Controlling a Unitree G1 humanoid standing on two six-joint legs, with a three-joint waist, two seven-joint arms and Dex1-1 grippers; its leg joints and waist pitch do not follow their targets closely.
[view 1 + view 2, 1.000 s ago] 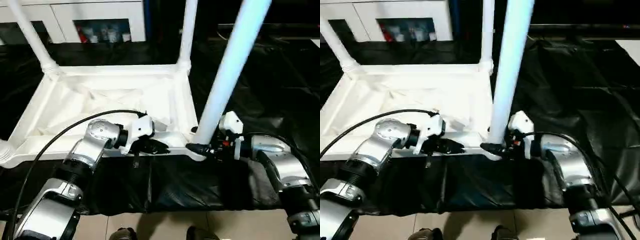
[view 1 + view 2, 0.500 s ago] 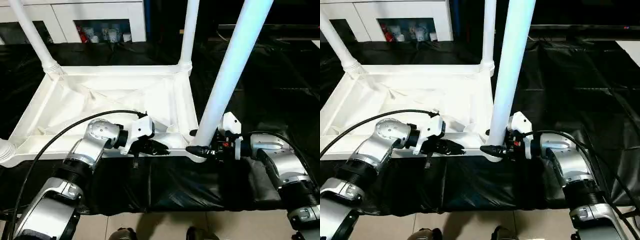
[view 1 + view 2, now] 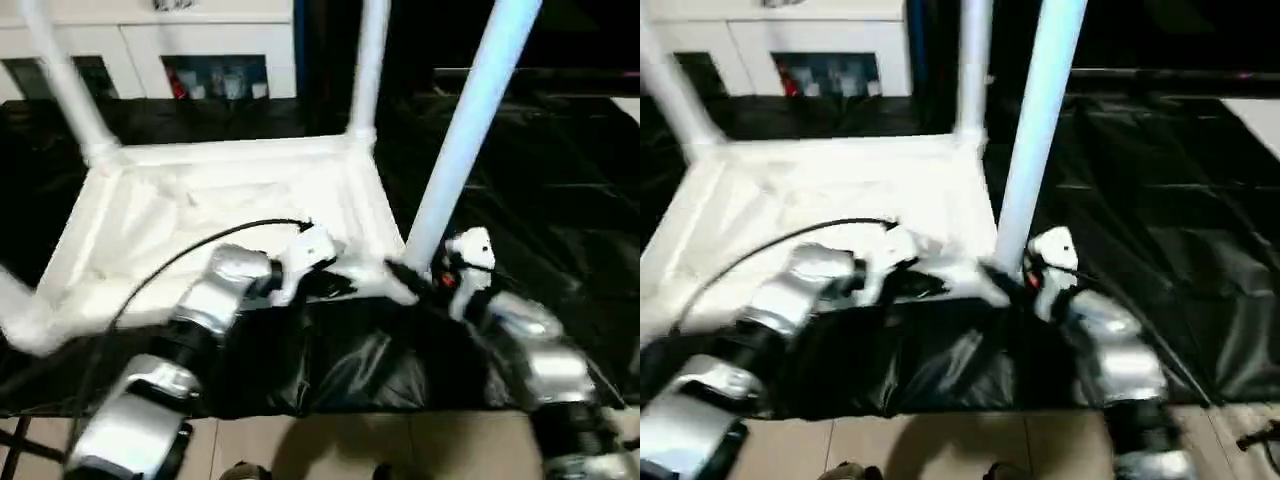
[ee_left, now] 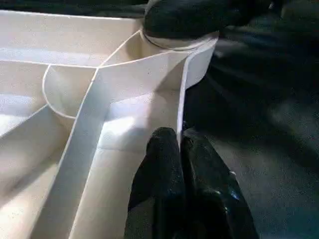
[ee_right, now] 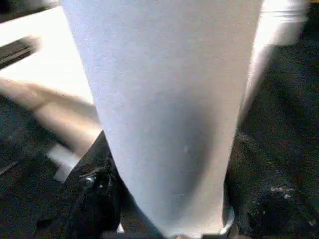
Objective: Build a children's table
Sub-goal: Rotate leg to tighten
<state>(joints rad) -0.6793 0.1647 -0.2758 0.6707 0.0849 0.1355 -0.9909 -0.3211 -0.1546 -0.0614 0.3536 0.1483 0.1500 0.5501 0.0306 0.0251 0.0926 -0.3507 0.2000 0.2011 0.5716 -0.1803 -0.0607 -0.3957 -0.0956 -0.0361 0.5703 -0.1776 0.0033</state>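
Observation:
The white tabletop (image 3: 200, 200) lies upside down on black sheeting, ribs up. Legs stand in its far-left (image 3: 65, 85) and far-right (image 3: 370, 60) corners, and another leg (image 3: 20, 315) crosses the near-left corner. My right gripper (image 3: 405, 275) is shut around the base of the near-right leg (image 3: 465, 130), right at its corner socket; its fingers (image 5: 94, 199) hug the tube on both sides. My left gripper (image 3: 345, 287) lies along the near rim just left of that socket. Its fingers (image 4: 164, 164) are pressed together with the thin rim wall (image 4: 182, 107) running into them.
Black sheeting (image 3: 540, 180) covers the ground around the tabletop, with its near edge meeting pale floor (image 3: 350, 450). A white glass-door cabinet (image 3: 150, 40) stands behind. A black cable (image 3: 200, 250) arcs over my left forearm.
The whole picture has shifted and blurred, so the head camera moved. Both grippers stay at the near-right corner, and the right one has closed slightly on the leg.

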